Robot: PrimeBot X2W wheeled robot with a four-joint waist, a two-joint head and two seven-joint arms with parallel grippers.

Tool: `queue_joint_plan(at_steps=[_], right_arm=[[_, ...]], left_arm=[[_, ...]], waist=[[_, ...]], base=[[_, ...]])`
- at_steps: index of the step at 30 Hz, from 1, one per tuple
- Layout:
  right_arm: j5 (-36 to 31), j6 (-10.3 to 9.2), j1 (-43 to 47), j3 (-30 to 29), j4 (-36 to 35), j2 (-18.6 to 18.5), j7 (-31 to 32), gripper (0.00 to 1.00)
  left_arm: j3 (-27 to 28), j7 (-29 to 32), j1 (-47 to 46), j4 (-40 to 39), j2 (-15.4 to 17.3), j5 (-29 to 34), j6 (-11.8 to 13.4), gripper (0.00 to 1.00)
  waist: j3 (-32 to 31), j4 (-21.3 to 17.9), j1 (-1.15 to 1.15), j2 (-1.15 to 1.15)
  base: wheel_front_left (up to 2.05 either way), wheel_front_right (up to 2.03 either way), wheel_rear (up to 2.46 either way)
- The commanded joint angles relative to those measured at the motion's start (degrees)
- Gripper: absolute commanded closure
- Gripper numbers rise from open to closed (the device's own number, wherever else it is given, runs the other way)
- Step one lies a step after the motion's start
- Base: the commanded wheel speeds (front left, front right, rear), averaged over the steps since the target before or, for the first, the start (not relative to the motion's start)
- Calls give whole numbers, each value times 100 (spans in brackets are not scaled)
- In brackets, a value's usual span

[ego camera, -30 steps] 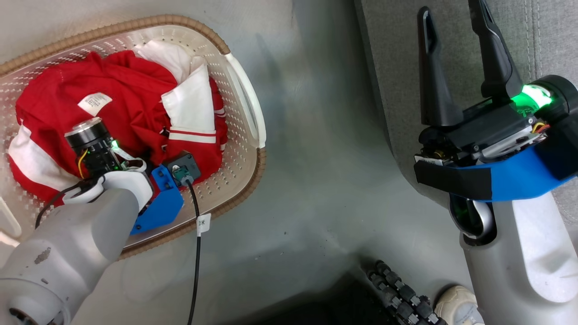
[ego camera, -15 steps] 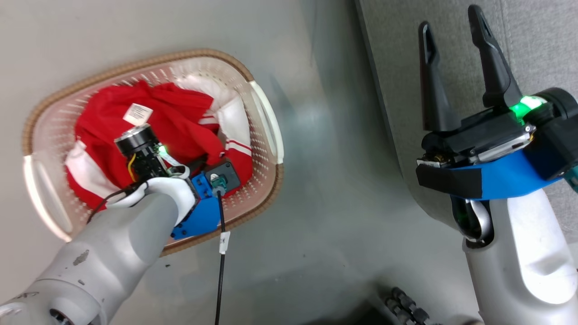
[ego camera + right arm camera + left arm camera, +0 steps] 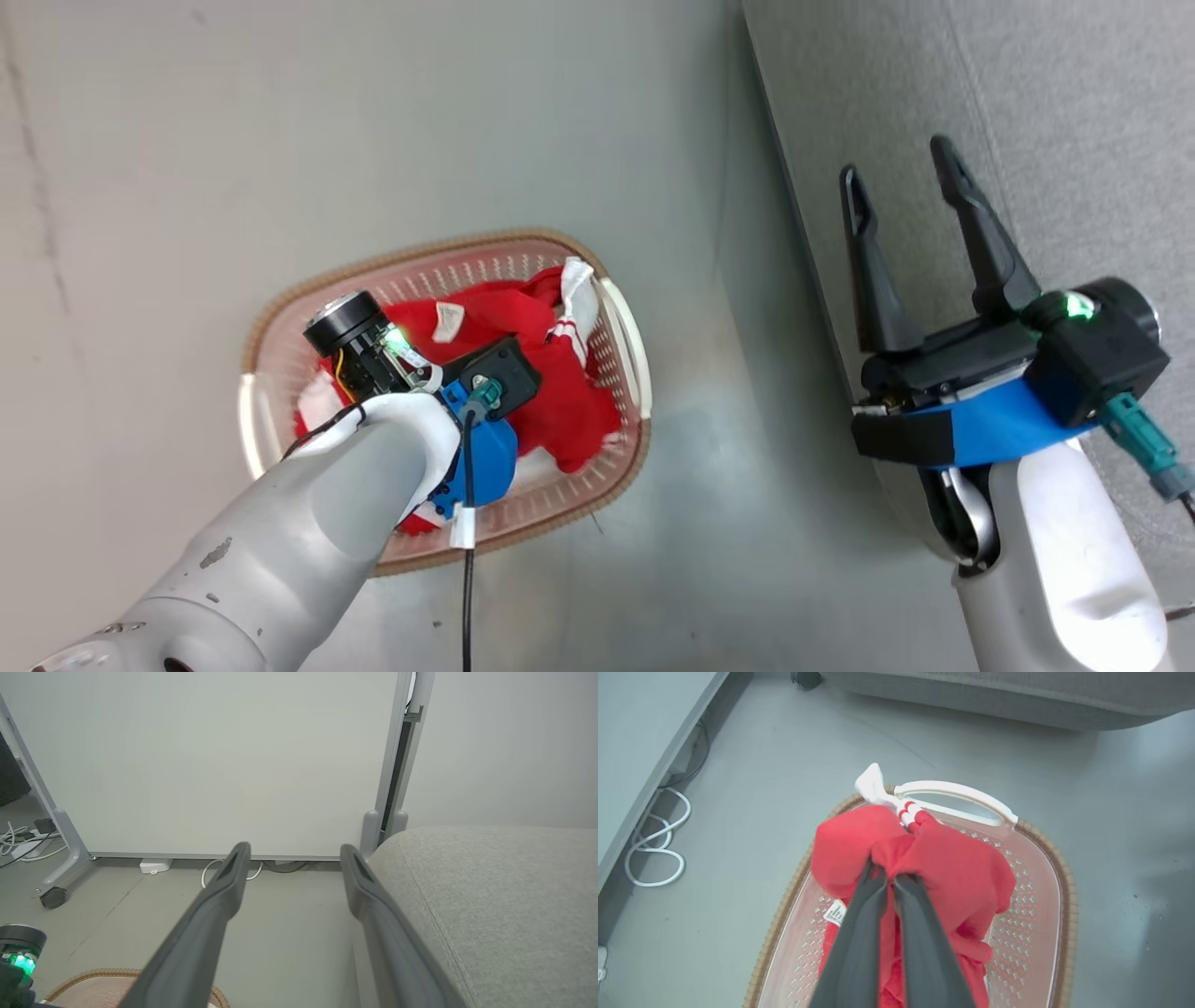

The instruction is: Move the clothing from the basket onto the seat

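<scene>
One grey seat runs along our right side. Our right gripper hangs beside its edge, fingers spread wide with nothing between them. To our left stands the basket, apart from the seat. The red clothing sits in the basket, a bunch of it pinched tight in our left gripper. A white cuff lies at the rim beside the white handle.

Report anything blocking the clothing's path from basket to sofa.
Nothing visible on the bare floor between basket and sofa. The left gripper is shut on the clothing; the open right gripper hovers by the sofa's near edge.
</scene>
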Motion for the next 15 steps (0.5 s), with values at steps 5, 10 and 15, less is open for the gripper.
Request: queue_joint_plan(at_steps=[5, 10, 15], right_arm=[[-107, 1, 384, -65, 133, -18, -20, 0], [-151, 1, 666, -109, 219, -17, -20, 0], [-146, 1, 914, -154, 261, -17, -20, 0]], left_arm=[[94, -154, 58, -153, 25, -570, -2, 100], [591, -160, 108, -662, 245, -781, -2, 100], [1292, -162, 297, -1167, 432, -847, 57, 100]], waist=[[-1007, 414, 1, 0], [-1491, 535, 1, 0], [-1895, 605, 1, 0]], base=[[0, 0, 0], [0, 0, 0], [0, 0, 0]])
